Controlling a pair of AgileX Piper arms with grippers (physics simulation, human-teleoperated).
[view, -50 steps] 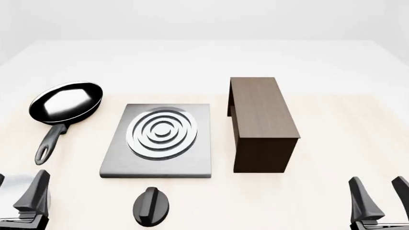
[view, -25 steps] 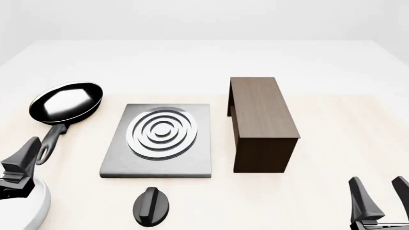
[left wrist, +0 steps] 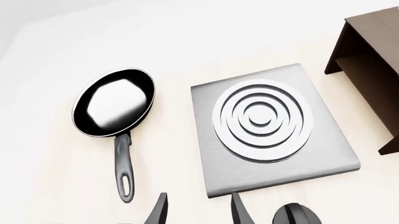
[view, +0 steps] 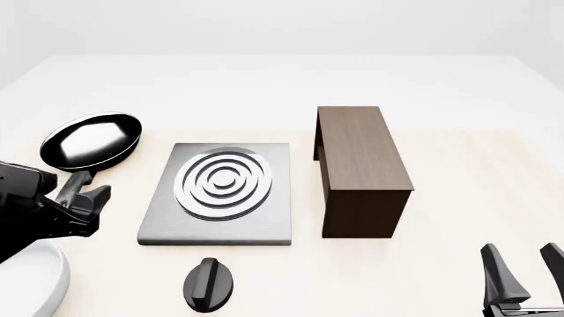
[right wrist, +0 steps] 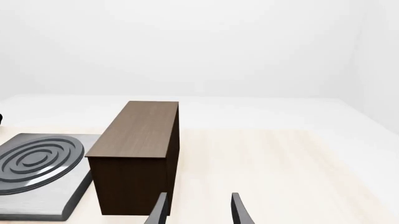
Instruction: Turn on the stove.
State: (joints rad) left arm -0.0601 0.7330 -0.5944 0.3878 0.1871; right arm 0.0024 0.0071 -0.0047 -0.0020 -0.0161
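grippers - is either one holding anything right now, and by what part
Nothing is held. The left gripper is open above the table with only air between its fingers, near the pan's handle. The right gripper is open and empty too.

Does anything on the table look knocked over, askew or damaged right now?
Nothing stands out. The stove plate lies flat, the knob sits in front of it, the pan is upright and the wooden block stands square.

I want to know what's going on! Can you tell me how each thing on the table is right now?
Stove plate: flat, nothing on it.
Knob: untouched, near the plate's front edge.
Frying pan: empty, upright.
Wooden block: standing, beside the plate.
Left hand: open, empty, raised.
Right hand: open, empty.
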